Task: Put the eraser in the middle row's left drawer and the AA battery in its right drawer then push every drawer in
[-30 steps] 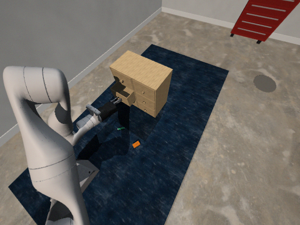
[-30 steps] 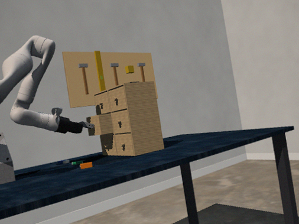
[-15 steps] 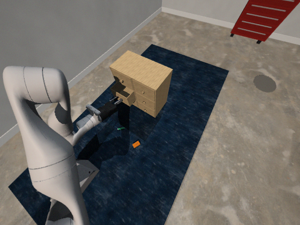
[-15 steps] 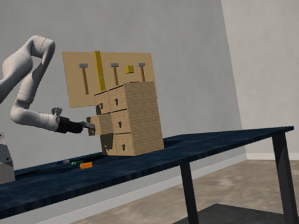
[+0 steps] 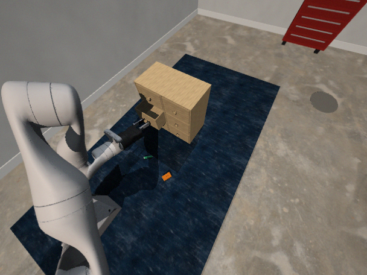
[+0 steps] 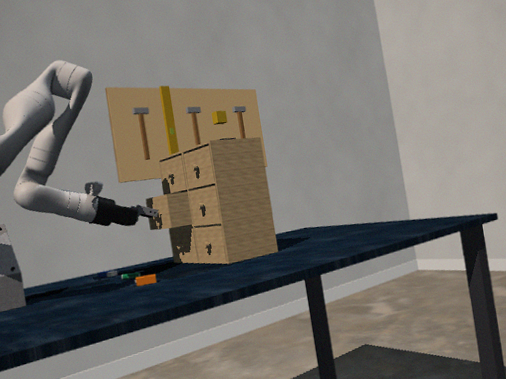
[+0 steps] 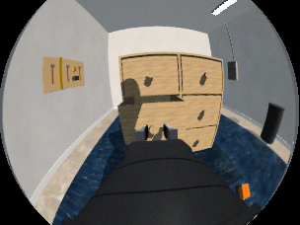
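The chest (image 5: 200,116) (image 6: 245,198) stands upright. Its left middle drawer (image 5: 157,122) (image 6: 178,209) (image 7: 165,114) is pulled partly out; its visible inside shows no object. The right middle drawer (image 5: 183,123) (image 6: 210,198) (image 7: 209,106) is in. My gripper (image 5: 141,123) (image 6: 152,212) (image 7: 155,129) is open, its fingers on either side of the left middle drawer's knob, holding nothing. A green cylinder with a pale end (image 5: 148,157) (image 6: 131,276), seemingly the AA battery, lies before the chest. A small blue-and-white thing (image 6: 109,274), perhaps the eraser, lies nearer the robot base; the arm hides it in the top view.
An orange block (image 5: 166,176) (image 6: 146,279) (image 7: 245,190) lies on the dark blue table (image 5: 241,120) (image 6: 383,238), in front of the chest and to the right. The other drawers look pushed in. The arm reaches in low from the robot base, close before the open drawer.
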You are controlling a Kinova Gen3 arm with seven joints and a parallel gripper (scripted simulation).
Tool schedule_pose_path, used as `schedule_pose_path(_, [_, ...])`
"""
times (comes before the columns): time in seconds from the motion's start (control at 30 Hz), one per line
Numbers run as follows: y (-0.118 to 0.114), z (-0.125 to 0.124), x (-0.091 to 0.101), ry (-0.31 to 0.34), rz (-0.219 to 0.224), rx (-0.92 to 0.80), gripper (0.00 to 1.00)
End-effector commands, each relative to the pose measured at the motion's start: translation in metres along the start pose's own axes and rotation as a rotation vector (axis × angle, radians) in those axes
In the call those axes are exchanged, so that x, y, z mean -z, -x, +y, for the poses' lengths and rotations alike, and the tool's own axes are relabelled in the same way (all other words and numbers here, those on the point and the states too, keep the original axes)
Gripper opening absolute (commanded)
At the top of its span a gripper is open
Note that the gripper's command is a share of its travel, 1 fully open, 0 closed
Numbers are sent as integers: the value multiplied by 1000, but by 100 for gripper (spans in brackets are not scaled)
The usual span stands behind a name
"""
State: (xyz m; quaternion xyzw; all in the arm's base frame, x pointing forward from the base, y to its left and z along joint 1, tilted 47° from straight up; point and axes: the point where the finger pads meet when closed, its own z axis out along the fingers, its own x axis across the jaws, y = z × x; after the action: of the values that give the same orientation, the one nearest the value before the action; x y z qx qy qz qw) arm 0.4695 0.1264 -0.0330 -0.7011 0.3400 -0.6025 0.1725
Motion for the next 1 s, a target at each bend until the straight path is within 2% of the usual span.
schedule_pose_path(0.0, [3,4,12,-1,-9,8,67])
schedule_pose_path(0.2, [3,13,36,-1,-9,8,67])
schedule_pose_path(0.53, [3,14,44,-1,-9,8,67])
schedule_pose_path(0.8, [3,13,80,-1,-9,8,67])
schedule_pose_path(0.87, [3,13,80,-1,-9,8,67])
schedule_pose_path(0.97, [2,13,90,-1,-9,8,67])
